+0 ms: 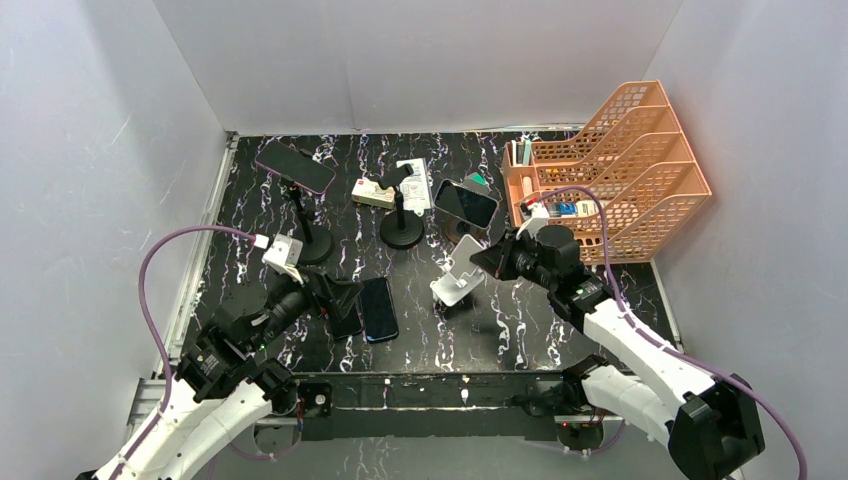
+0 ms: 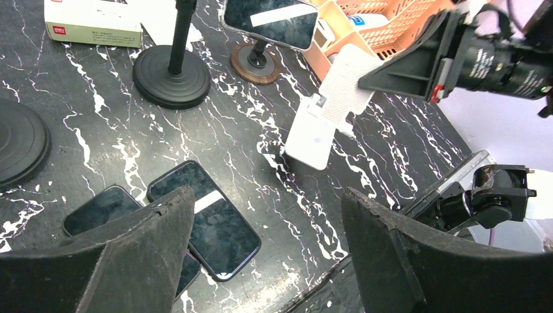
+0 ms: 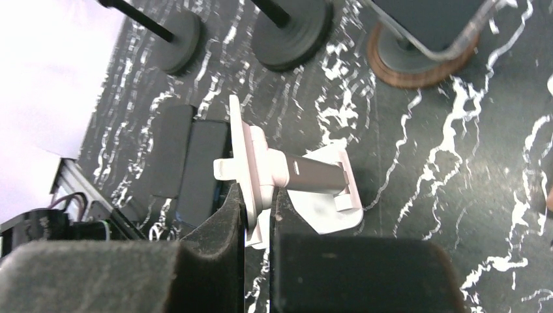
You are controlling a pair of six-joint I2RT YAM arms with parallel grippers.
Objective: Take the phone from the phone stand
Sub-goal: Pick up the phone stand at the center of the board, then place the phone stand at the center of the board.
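My right gripper is shut on the upright plate of a white folding phone stand, which carries no phone; the right wrist view shows the jaws clamped on that plate. Two dark phones lie flat on the table left of the stand. My left gripper is open and empty just above them; in the left wrist view its fingers frame the nearer phone, with the stand beyond.
A black pole stand holds a phone at the back left. Another black pole stand stands mid-table. A wooden-base stand holds a phone. A small box lies at the back. An orange file rack stands at the right.
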